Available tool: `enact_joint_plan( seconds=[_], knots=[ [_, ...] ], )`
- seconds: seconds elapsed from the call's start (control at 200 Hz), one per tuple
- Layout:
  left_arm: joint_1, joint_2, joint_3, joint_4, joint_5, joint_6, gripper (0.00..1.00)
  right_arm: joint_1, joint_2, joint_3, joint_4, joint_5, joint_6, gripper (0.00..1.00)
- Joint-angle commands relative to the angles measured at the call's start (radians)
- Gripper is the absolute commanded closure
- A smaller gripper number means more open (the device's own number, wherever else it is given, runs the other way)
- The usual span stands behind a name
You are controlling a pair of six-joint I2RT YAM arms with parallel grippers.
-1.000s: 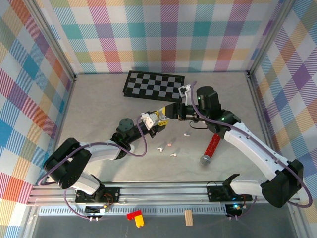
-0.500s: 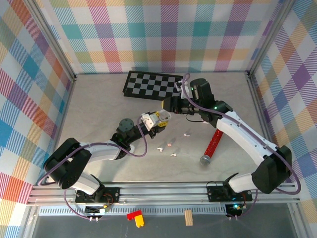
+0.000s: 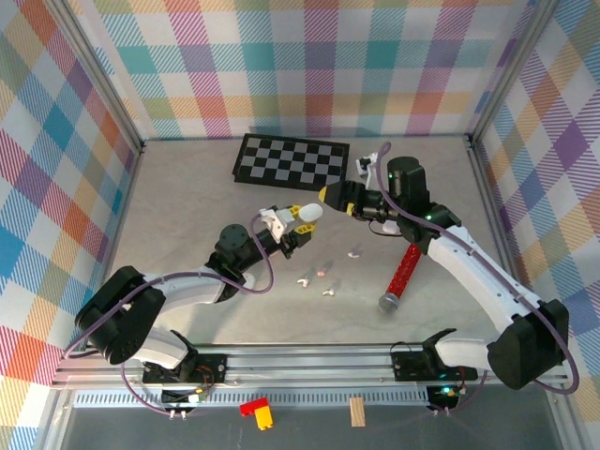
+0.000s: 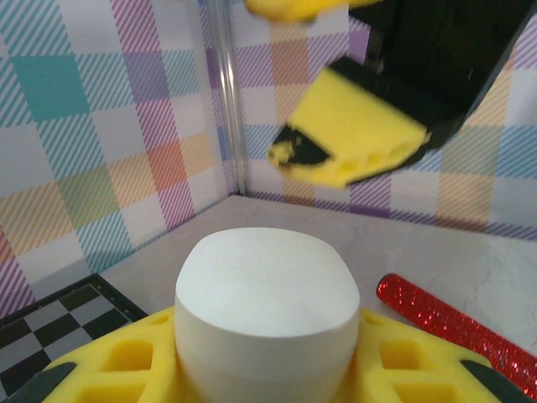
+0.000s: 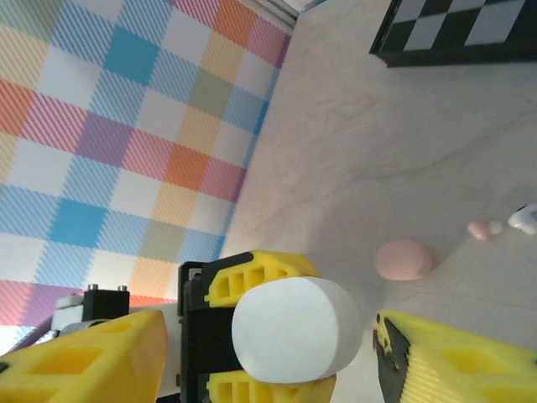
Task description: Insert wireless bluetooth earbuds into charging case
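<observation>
Evidently the change is on the right side, but take things in order. The left pincer (image 3: 296, 225) pinches the white charging case (image 3: 308, 214), holding it up off the surface (image 3: 187, 206) with its rounded end turned toward the other arm. In the left wrist view the case (image 4: 267, 311) sits snugly between the yellow fingers (image 4: 126, 357). It reads as a smooth pebble with no gap showing, so I judge the lid to be down.

Below the case, nearer the arm bases, the earbuds (image 3: 303, 280) lie scattered on the surface, none inside the case that I can see. The right wrist view also picks up a small pink item (image 5: 404, 259) lying beyond the white case.

Just right of the white case, the right pincer (image 3: 330, 195) has let its jaws spread and drawn back a little; a second ago it sat narrower and closer in. It is empty now, with its fingers (image 5: 453, 357) apart from the case on either side.

Further right of the case lies a red glitter stick (image 3: 401, 277), uninvolved.

My reading is that the right arm has just finished working at the case or given up on it. It is free to fetch a bud, though the lid likely needs opening first.
</observation>
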Motion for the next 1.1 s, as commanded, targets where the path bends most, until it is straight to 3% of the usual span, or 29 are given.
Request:
enact_joint_plan(
  seconds=[0.0, 0.195, 0.375, 0.71, 0.82, 0.975, 1.095],
  knots=[
    [-0.009, -0.027, 0.022, 0.111, 0.013, -0.105, 0.72, -0.015, 0.034, -0.044, 0.194, -0.178, 0.170, 0.32],
    [-0.010, -0.026, 0.051, 0.127, 0.019, -0.140, 0.72, -0.015, 0.101, -0.097, 0.459, -0.304, 0.360, 0.34],
    [-0.010, 0.044, 0.072, 0.214, 0.016, -0.157, 0.72, -0.015, 0.172, -0.107, 0.610, -0.355, 0.501, 0.43],
    [-0.009, 0.060, 0.059, 0.217, -0.007, -0.128, 0.69, -0.018, 0.120, -0.116, 0.462, -0.284, 0.388, 0.77],
    [-0.009, 0.051, 0.047, 0.204, -0.008, -0.129, 0.48, -0.019, 0.119, -0.121, 0.460, -0.262, 0.356, 0.79],
    [0.011, 0.004, -0.021, 0.160, -0.052, -0.127, 0.12, -0.052, 0.132, -0.132, 0.375, -0.190, 0.249, 0.79],
    [0.025, -0.088, -0.082, 0.038, -0.101, -0.124, 0.00, -0.079, 0.154, -0.125, 0.242, -0.058, 0.098, 0.78]
  ],
)
